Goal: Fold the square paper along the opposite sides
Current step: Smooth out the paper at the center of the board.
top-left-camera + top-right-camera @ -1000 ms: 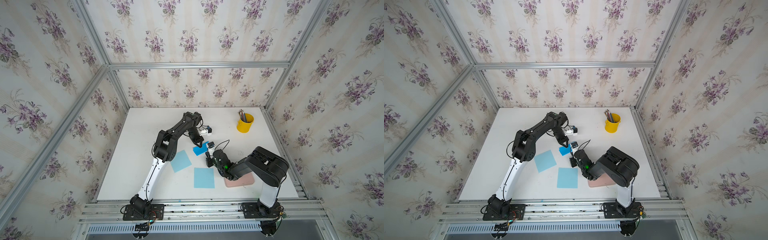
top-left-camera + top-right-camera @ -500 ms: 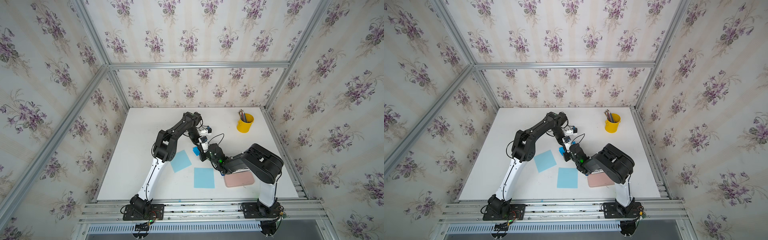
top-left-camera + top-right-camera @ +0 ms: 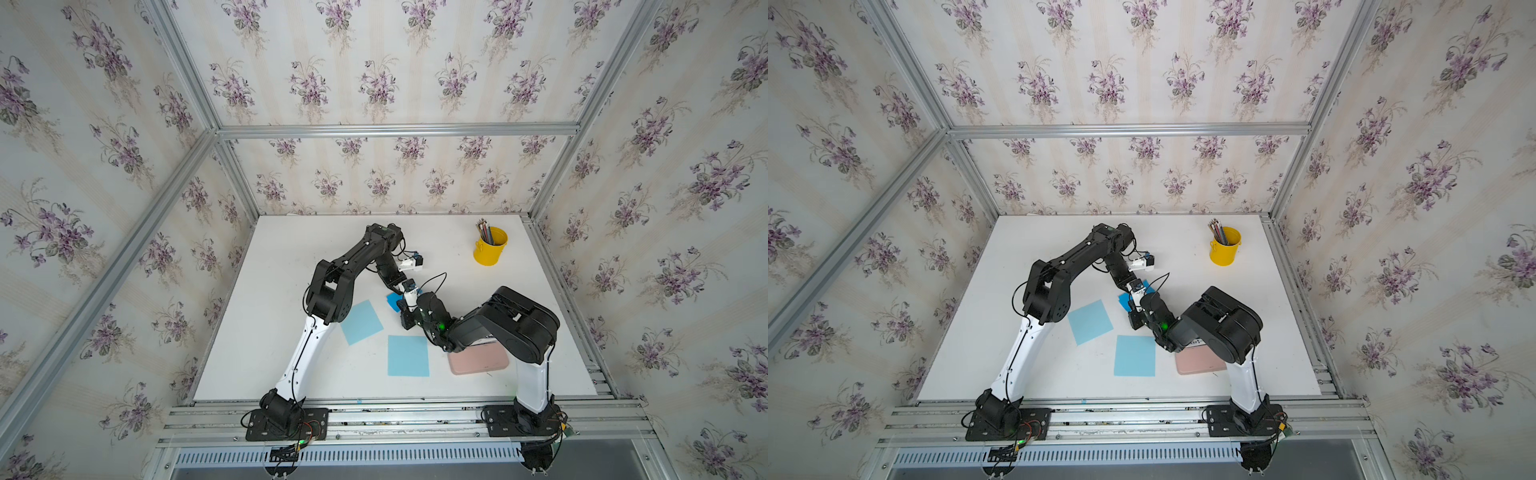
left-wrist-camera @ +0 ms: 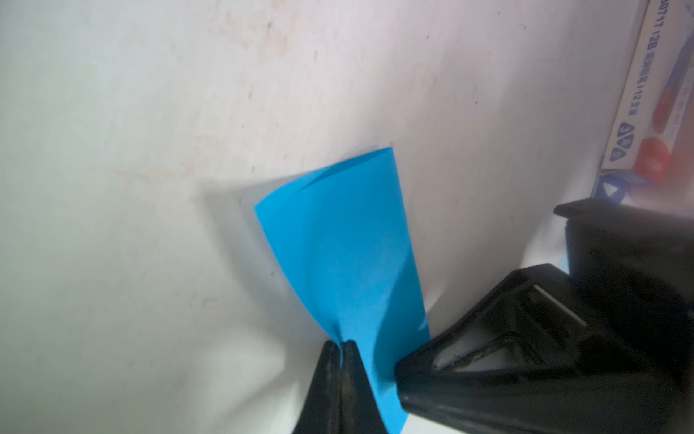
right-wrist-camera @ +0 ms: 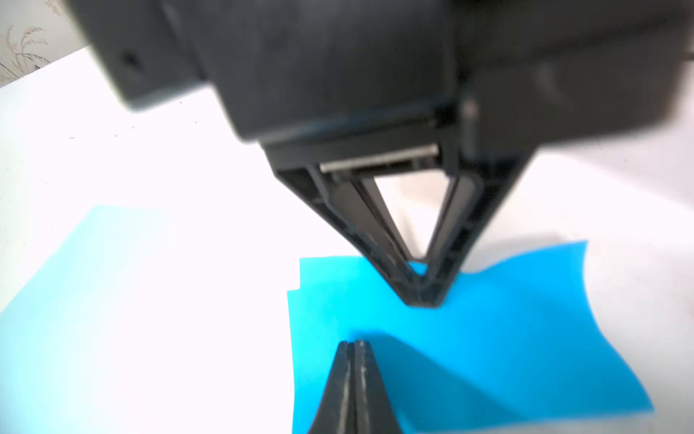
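Note:
The bright blue square paper (image 3: 392, 300) lies mid-table, bent over onto itself. In the right wrist view its two layers (image 5: 507, 330) show slightly offset edges. In the left wrist view the paper (image 4: 349, 240) curls up from the table to my left gripper (image 4: 341, 344), which is shut on its edge. My right gripper (image 5: 353, 344) is shut with its tips over the paper near the side edge and nothing between them. In both top views the left gripper (image 3: 400, 291) (image 3: 1128, 289) and right gripper (image 3: 402, 316) (image 3: 1133, 320) stand close together and hide most of the paper (image 3: 1124, 300).
Two pale blue sheets (image 3: 360, 322) (image 3: 408, 356) lie flat in front of the grippers. A pink case (image 3: 478, 361) lies under the right arm. A yellow cup of pencils (image 3: 490, 247) stands at the back right. Walls enclose the white table (image 3: 270, 332).
My right gripper has swung in to the left, over the blue paper and next to the left gripper. Less of the paper shows from above now.

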Robot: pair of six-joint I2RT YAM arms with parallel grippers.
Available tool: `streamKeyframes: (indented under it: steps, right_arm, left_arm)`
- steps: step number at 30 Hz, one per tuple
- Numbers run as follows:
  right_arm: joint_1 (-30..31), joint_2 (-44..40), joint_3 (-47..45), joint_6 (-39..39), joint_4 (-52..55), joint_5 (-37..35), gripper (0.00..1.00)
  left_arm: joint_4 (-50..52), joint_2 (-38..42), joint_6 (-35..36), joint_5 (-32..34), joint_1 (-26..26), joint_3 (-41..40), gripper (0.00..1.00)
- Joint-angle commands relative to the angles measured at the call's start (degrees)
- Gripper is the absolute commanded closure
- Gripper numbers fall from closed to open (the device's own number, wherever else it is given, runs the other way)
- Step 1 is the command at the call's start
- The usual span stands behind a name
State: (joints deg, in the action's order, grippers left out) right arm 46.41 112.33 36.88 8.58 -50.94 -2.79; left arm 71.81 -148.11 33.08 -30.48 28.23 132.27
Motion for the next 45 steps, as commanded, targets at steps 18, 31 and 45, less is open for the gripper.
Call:
streamKeyframes:
  steps: [18, 31, 45]
  right_arm:
    - [1.31, -0.97, 6.75, -5.28, 6.31, 3.08, 1.0]
    - [1.35, 1.47, 2.52, -3.14, 6.14, 2.73, 1.0]
    - [2.76, -10.78, -1.62, -4.79, 9.07, -0.93, 1.0]
  left_arm:
    - [0.26, -0.23, 0.92, 1.85, -0.1, 0.02, 1.0]
    - [0.26, -0.37, 1.26, 2.24, -0.19, 0.39, 1.0]
    - [0.61, -0.6, 1.26, 1.74, -0.37, 1.26, 1.0]
